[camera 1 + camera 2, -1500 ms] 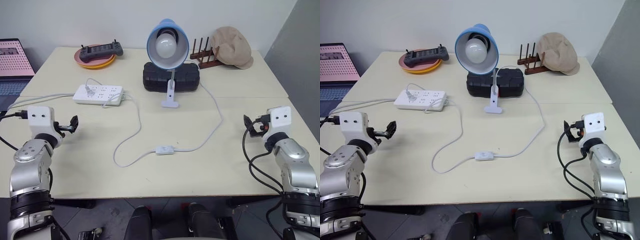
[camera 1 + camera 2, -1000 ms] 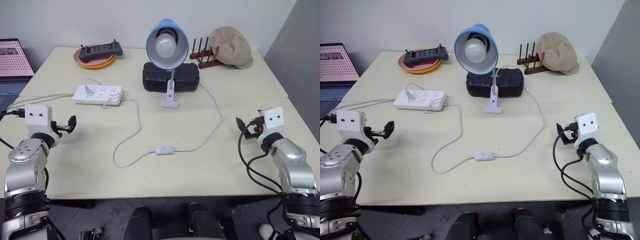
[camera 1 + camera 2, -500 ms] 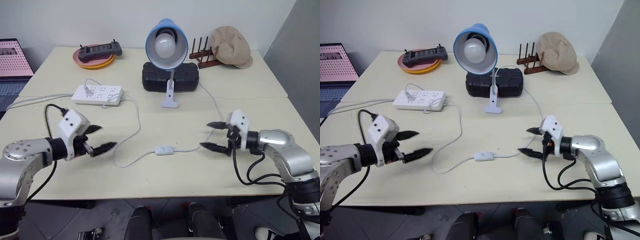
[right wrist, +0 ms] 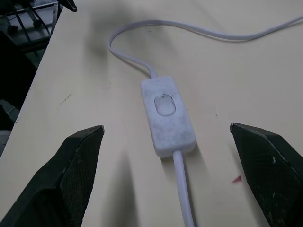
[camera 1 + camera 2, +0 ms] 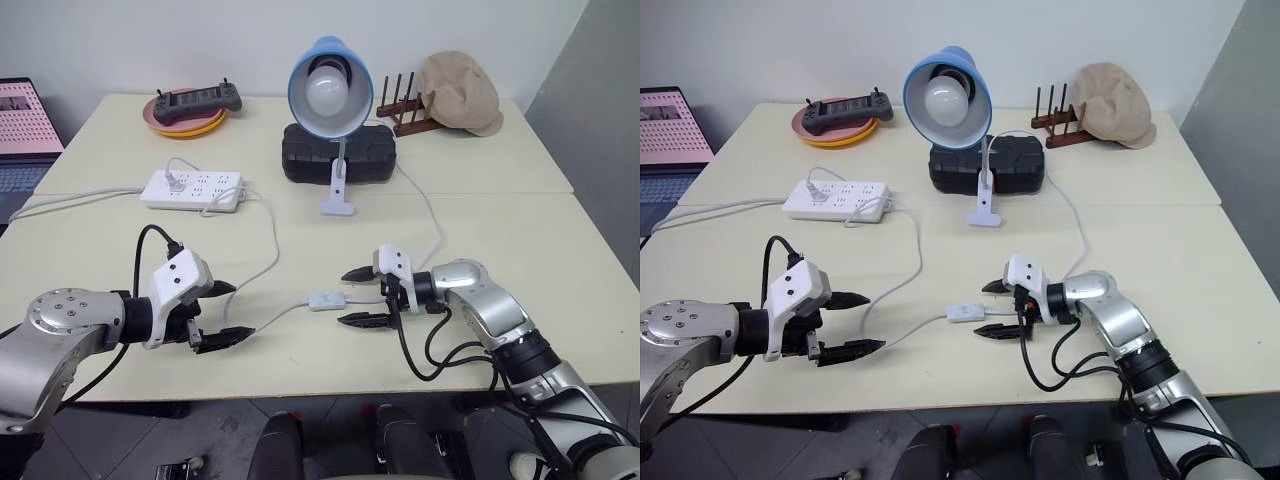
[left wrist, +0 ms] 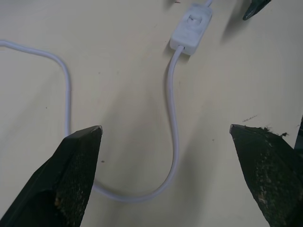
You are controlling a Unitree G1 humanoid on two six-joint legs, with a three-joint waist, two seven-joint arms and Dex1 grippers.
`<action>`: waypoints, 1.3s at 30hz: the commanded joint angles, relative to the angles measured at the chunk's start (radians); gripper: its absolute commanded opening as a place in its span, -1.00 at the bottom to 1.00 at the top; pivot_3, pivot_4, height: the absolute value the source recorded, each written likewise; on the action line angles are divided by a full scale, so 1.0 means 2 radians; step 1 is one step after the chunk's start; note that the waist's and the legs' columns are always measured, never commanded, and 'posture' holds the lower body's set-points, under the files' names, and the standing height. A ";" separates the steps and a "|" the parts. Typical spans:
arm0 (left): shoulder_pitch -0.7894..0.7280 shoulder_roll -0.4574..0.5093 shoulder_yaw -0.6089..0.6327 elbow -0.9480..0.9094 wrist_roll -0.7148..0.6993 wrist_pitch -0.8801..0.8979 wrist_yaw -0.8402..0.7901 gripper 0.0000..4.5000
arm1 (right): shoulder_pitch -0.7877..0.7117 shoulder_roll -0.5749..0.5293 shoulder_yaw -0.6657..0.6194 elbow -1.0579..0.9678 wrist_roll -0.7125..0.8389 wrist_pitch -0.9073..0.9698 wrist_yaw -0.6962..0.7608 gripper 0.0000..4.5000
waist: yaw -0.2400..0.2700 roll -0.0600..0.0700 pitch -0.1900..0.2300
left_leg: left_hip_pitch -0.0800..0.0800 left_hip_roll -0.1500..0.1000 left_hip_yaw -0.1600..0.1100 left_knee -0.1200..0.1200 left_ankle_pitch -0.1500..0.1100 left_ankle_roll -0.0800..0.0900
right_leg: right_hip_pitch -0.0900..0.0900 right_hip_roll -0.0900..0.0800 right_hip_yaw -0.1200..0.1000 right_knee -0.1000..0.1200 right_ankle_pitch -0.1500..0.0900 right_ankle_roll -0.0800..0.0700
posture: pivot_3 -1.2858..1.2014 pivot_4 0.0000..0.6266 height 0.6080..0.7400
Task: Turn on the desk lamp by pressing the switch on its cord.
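The switch (image 5: 328,300) lies flat on the cream bench (image 5: 500,215), in front of the desk lamp (image 5: 330,100) and well apart from its base. The cord (image 5: 432,228) runs from both ends of the switch, looping back toward the lamp. The right tool (image 5: 360,296) sits just beside the switch on its right, fingers spread wide, empty, not touching it. The left tool (image 5: 224,314) rests near the switch on its left, likewise spread wide and empty, straddling a bend of the cord. The lamp's bulb appears unlit.
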 commanded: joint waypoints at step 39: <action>-0.070 -0.356 0.026 0.025 -0.485 0.138 0.446 1.00 | 0.040 0.019 -0.099 -0.143 -0.014 -0.041 -0.130 -0.53 | 0.005 -0.001 -0.001 | 0.001 -0.001 -0.002 0.002 0.000 0.000 | 0.001 0.000 0.000 0.004 0.001 0.002 | 0.03 -0.52 1.00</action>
